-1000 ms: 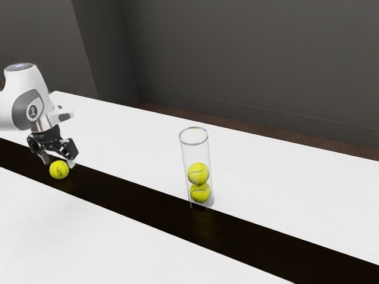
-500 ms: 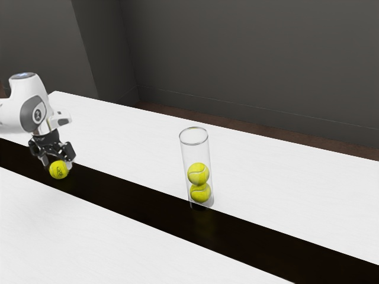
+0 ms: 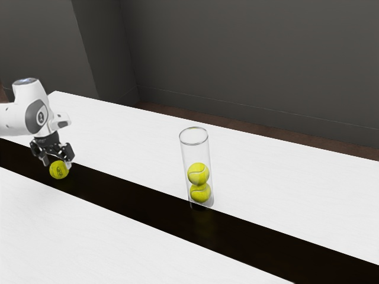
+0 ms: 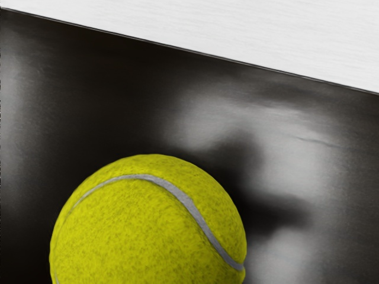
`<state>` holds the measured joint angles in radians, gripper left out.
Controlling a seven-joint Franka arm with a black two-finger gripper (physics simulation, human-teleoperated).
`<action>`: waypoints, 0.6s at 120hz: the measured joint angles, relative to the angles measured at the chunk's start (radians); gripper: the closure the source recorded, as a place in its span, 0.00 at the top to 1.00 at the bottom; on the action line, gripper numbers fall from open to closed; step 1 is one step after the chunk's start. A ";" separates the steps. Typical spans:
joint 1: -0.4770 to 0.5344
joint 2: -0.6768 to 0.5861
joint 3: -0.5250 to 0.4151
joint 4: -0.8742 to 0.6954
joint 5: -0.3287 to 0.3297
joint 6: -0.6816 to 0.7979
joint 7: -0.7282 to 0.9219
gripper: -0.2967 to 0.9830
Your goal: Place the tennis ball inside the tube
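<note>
Tennis ball (image 3: 59, 170) sits on the dark strip (image 3: 130, 192) of the white desk (image 3: 136, 127), toward the exterior view's left, outside the tube (image 3: 188, 155) and well apart from it. Ball is directly below the gripper (image 3: 57, 164), at its fingertips. Gripper is released: fingers spread, one toward each side of the ball's upper part; can't tell if either one touches. In the wrist view the ball is close under the hand, yellow-green with a curved grey seam; strip around it has pale, blurry reflections and a dark shadow beside the ball, with the white desktop past the strip's edge.

Hand is tilted, arm (image 3: 15, 120) comes in from the exterior view's left. Ball and gripper are nearer the desk's far corner at that side than the tube is.

Tube: clear, standing at the strip's edge on the side toward the desk's far long edge. Two balls stacked inside, upper ball (image 3: 198, 174) resting on lower ball (image 3: 200, 193), clear space between the upper one and the rim (image 3: 193, 144). Behind the desk, brown floor (image 3: 160, 109) and dark grey wall (image 3: 249, 59).
</note>
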<state>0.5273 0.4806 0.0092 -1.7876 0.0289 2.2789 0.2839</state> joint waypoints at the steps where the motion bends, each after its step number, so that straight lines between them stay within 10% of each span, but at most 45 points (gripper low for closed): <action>1: 0.001 0.003 0.000 0.002 0.000 0.000 0.001 0.77; 72: 0.014 0.100 -0.002 0.084 -0.003 -0.006 0.024 0.67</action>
<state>0.5412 0.5809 0.0077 -1.7037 0.0263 2.2734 0.3077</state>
